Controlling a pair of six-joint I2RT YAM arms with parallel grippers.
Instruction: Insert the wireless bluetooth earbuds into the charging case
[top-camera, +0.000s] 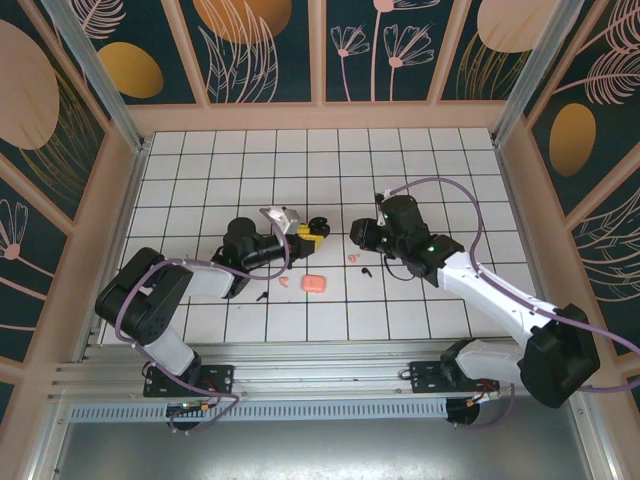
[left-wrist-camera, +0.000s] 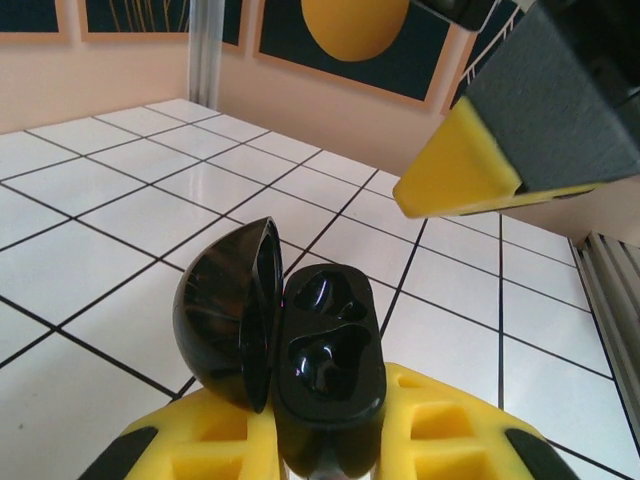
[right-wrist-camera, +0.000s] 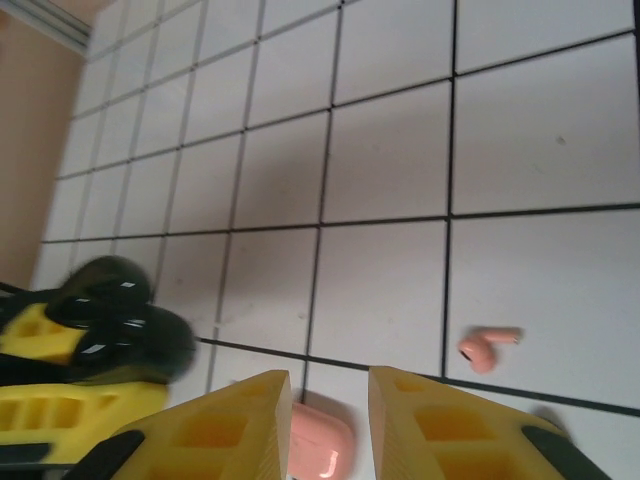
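Note:
The black charging case (left-wrist-camera: 325, 350) is open, lid swung to the left, and both of its hollows are empty. My left gripper (left-wrist-camera: 325, 445) is shut on its lower body, well above the table (top-camera: 305, 232). The same case (right-wrist-camera: 120, 320) is blurred at the left in the right wrist view. My right gripper (right-wrist-camera: 330, 385) hovers just right of it (top-camera: 358, 237), jaws a narrow gap apart with nothing between them. One yellow fingertip (left-wrist-camera: 460, 175) of it hangs above the case. A pink earbud (right-wrist-camera: 487, 347) lies on a tile (top-camera: 352, 256). A black earbud (top-camera: 366, 270) lies nearby.
A shut pink case (top-camera: 313, 284) lies on the tiles below my right fingers (right-wrist-camera: 320, 445). Another pink earbud (top-camera: 284, 281) and a black one (top-camera: 262, 296) lie near the left arm. Walls ring the white grid table (top-camera: 440, 170).

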